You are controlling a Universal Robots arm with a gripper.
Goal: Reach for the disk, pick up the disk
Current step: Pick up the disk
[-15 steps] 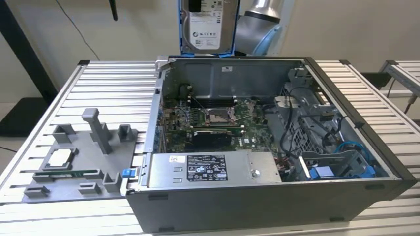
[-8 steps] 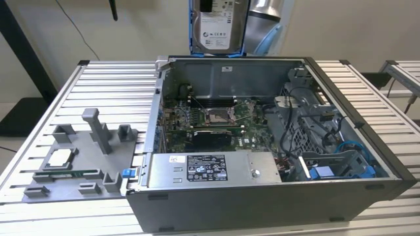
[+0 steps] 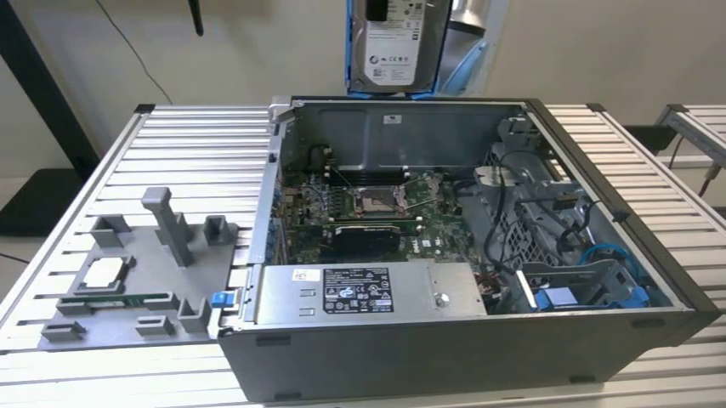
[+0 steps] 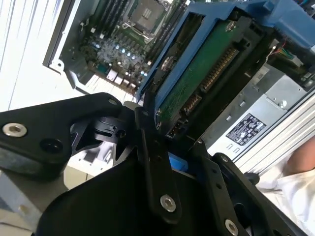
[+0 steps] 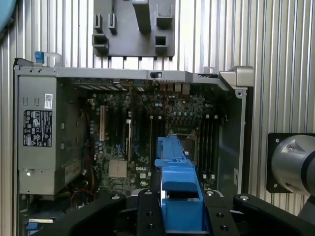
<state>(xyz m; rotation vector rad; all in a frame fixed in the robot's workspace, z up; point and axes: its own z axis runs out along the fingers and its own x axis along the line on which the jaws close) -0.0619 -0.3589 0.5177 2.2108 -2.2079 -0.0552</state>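
Exterior view: the disk (image 3: 395,47) hangs upright at top centre of the frame, above the rear wall of the open computer case (image 3: 454,255), clear of it. Its top edge is cut off by the frame. White label faces the camera; blue caddy shows along its lower and side edges.

Gripper (image 4: 162,142) in the second wrist view: black fingers (image 4: 152,162) clamped onto the disk's (image 4: 197,83) upper end, jaws closed against the blue caddy. Green circuit-board underside visible; the disk's far end runs out of frame at upper right.

First wrist view: the caddy's (image 5: 177,187) blue edge rises between the 2 black fingers at bottom centre, with the motherboard (image 5: 147,132) below. Grey fixture tray (image 3: 125,280) sits at lower left in the exterior view, holding a small silver chip (image 3: 104,272). A pale sleeve (image 4: 295,182) is partly cut off at lower right of the second wrist view.
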